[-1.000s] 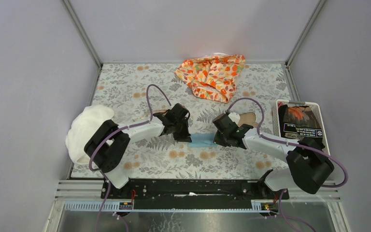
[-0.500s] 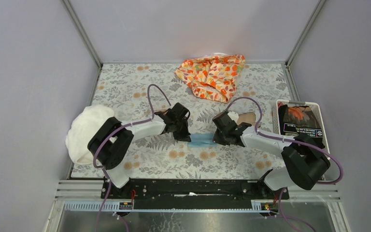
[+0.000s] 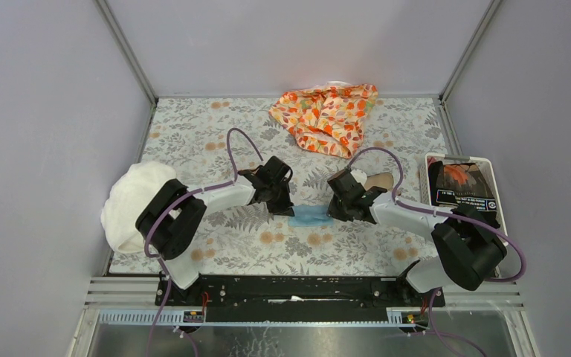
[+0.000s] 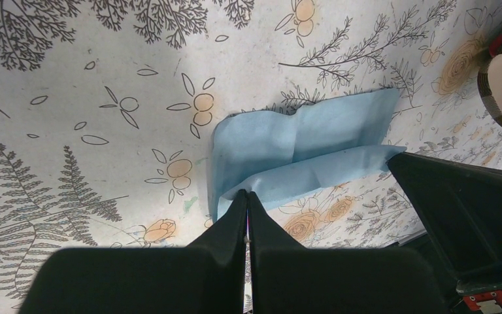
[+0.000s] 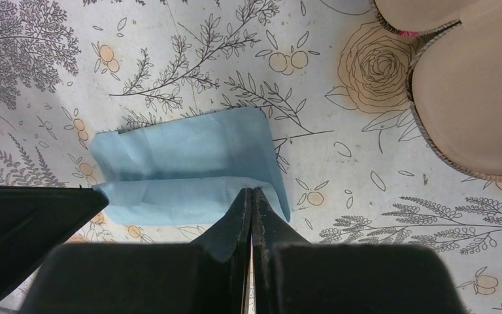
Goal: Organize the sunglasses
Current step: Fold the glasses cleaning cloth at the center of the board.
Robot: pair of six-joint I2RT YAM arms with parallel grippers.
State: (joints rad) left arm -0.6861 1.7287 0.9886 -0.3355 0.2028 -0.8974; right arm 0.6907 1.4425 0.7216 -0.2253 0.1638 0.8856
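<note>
Left pincer [image 4: 247, 194], right pincer [image 5: 251, 191] tight on ends of blue cloth [image 4: 301, 140]; sunglasses unseen

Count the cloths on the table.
3: blue cloth mid-table, pinched by the left fingers and right fingers; orange floral cloth at the far edge; white cloth at the left edge. The bin may hide more.

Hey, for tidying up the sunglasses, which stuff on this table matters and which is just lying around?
In the job: blue cloth, pinched by left pincer and right pincer; open plaid case. The sunglasses are not clearly visible.
Lying about: orange floral fabric, white cloth, black box.
</note>
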